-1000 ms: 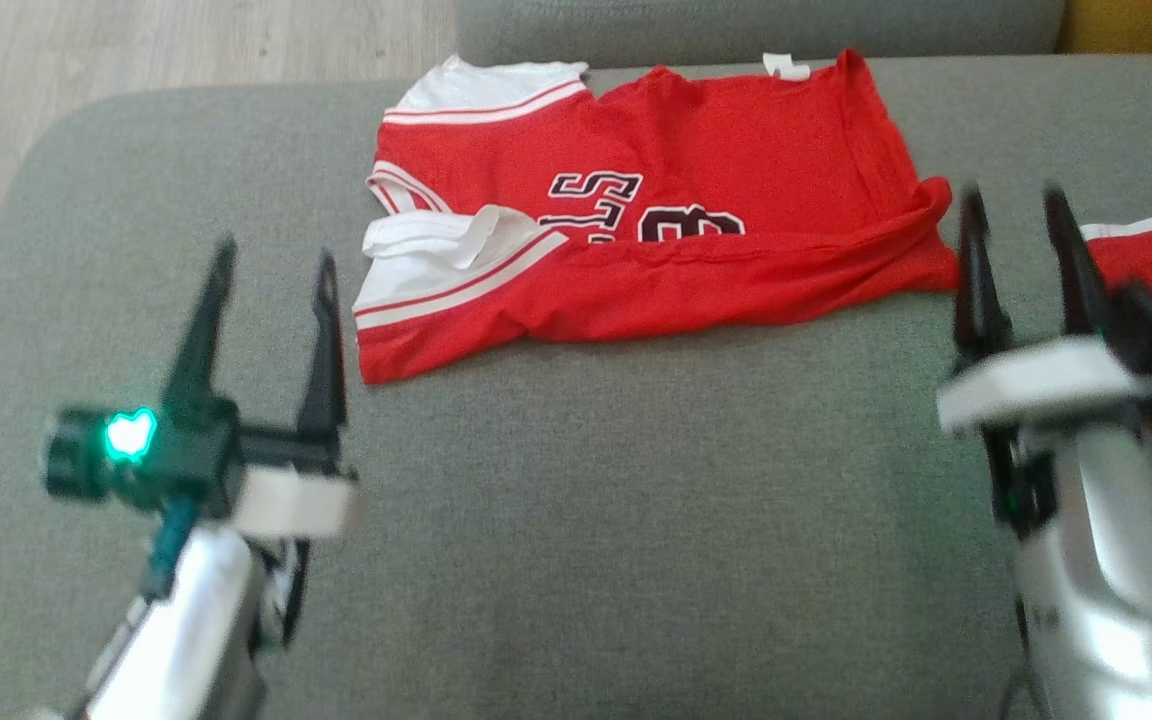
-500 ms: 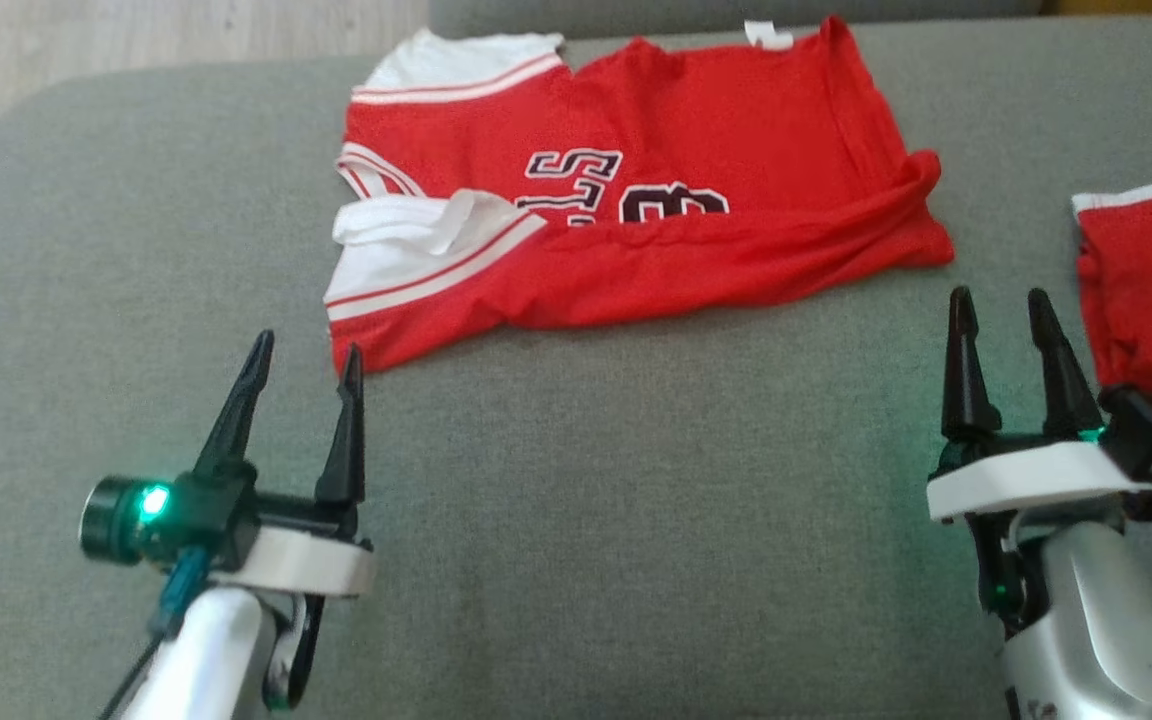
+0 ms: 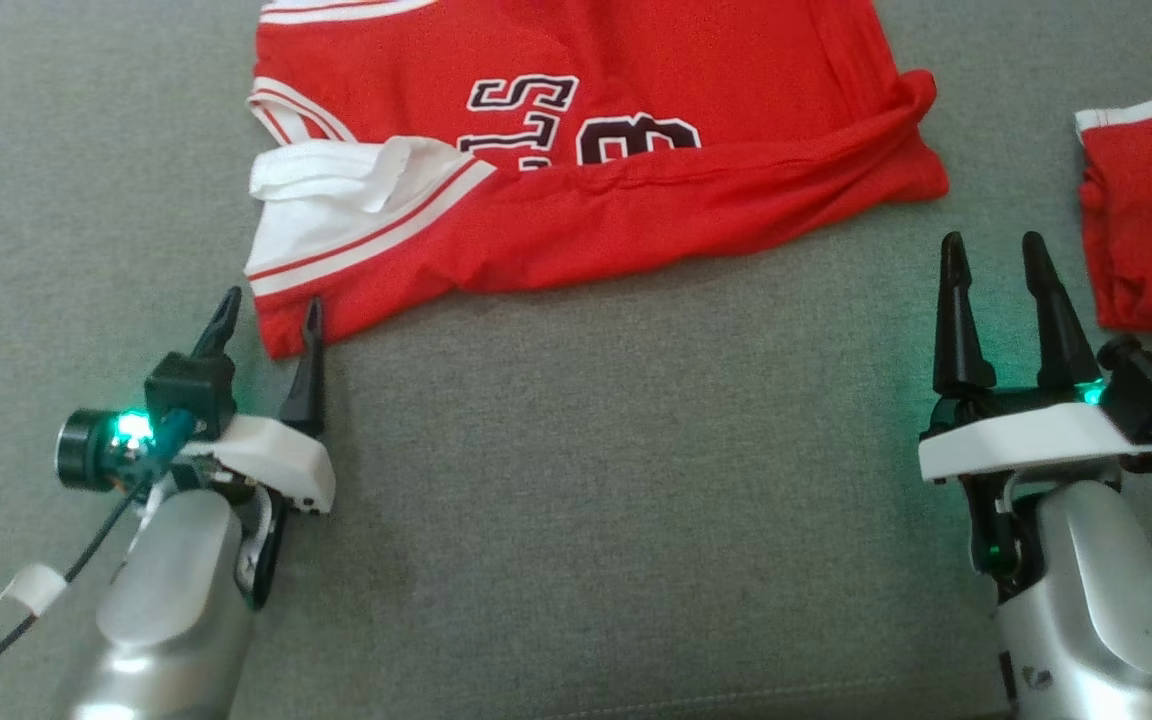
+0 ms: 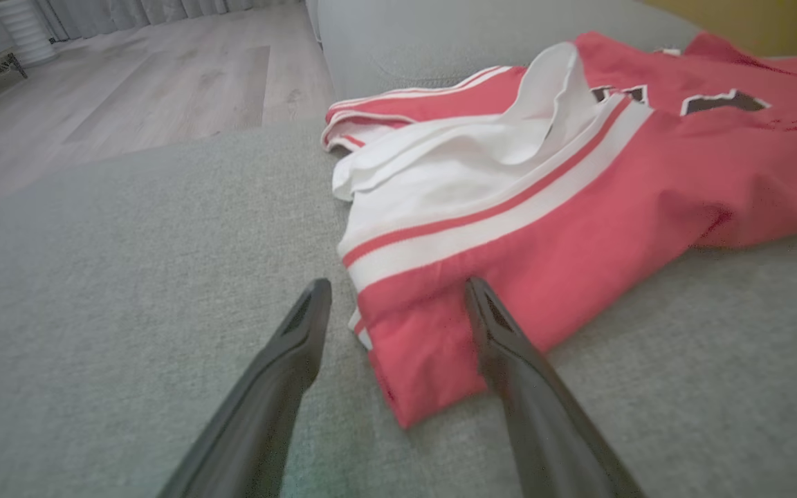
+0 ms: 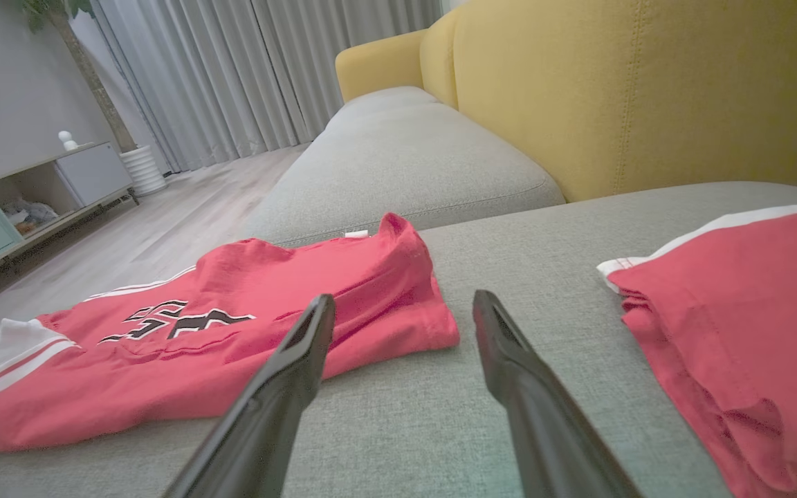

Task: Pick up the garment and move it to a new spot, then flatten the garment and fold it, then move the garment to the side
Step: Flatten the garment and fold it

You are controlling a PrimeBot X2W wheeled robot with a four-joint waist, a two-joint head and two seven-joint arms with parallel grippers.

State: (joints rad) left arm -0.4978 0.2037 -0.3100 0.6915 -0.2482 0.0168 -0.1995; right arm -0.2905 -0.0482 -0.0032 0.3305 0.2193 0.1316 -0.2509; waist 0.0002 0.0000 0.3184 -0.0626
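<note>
The garment (image 3: 636, 190) is a red shirt with white sleeves, white stripes and black lettering, lying partly folded on a grey sofa cushion (image 3: 586, 480). My left gripper (image 3: 271, 315) is open at the shirt's near left corner, its fingers straddling the red edge (image 4: 419, 346) just above the cushion. Open and empty, my right gripper (image 3: 994, 252) hovers over bare cushion just below the shirt's right end (image 5: 398, 304).
A second red garment with a white band (image 3: 1151, 220) lies at the right, close beside my right gripper. A yellow sofa back (image 5: 647, 90) rises behind the cushion. Wooden floor (image 4: 129, 90) lies beyond the cushion's left edge.
The head camera has tilted down and nearer. My left gripper has closed in on the shirt's near left corner and now straddles it. The right gripper has drawn back from the shirt's right end.
</note>
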